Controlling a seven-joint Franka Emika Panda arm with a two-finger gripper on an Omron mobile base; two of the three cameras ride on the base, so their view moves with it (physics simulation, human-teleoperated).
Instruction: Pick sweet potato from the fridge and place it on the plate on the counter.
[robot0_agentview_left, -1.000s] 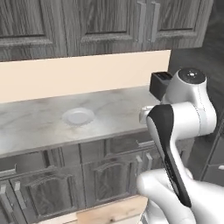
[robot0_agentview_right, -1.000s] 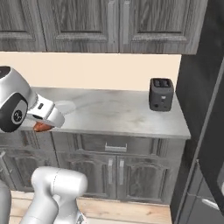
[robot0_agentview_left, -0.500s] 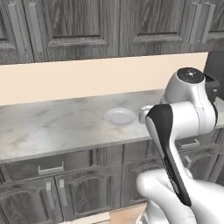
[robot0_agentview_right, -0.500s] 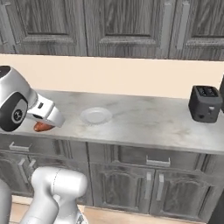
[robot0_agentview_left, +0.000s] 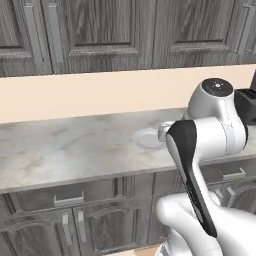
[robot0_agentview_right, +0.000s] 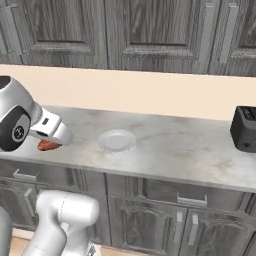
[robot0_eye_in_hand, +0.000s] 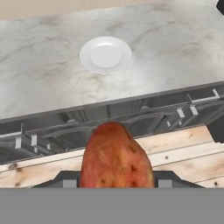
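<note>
Item: sweet potato (robot0_eye_in_hand: 115, 157). Reddish-orange, tapered lump. Location: clamped between the two fingers of the gripper (robot0_eye_in_hand: 116, 177), filling the lower middle of the hand view. Its long axis runs along the line of the fingers, pointed end leading away from the hand. In the right base view a small part of it (robot0_agentview_right: 48, 145) shows as an orange patch tucked under the white wrist, just off the front edge of the counter (robot0_agentview_right: 175, 150).

Item: gripper. State: closed on the sweet potato, a dark finger showing on either side of the lump. It hangs out in front of the dark cabinet fronts, not yet over the stone.

Item: plate (robot0_eye_in_hand: 105, 54). Small, round, plain white, nothing on it. Location: flat on the counter, a little back from the front edge. Also seen in the left base view (robot0_agentview_left: 148, 138), partly behind the arm, and in the right base view (robot0_agentview_right: 116, 140).

Relation governing the coming move: the plate lies ahead of the gripper and slightly to the left of the sweet potato's tip in the hand view, well apart from it, with the counter edge between them. Judged requirement: carry forward over the edge, centre above the plate, then lower and release.

Item: toaster (robot0_agentview_right: 244, 128). Black, far right end of the counter, well apart from the plate.
</note>
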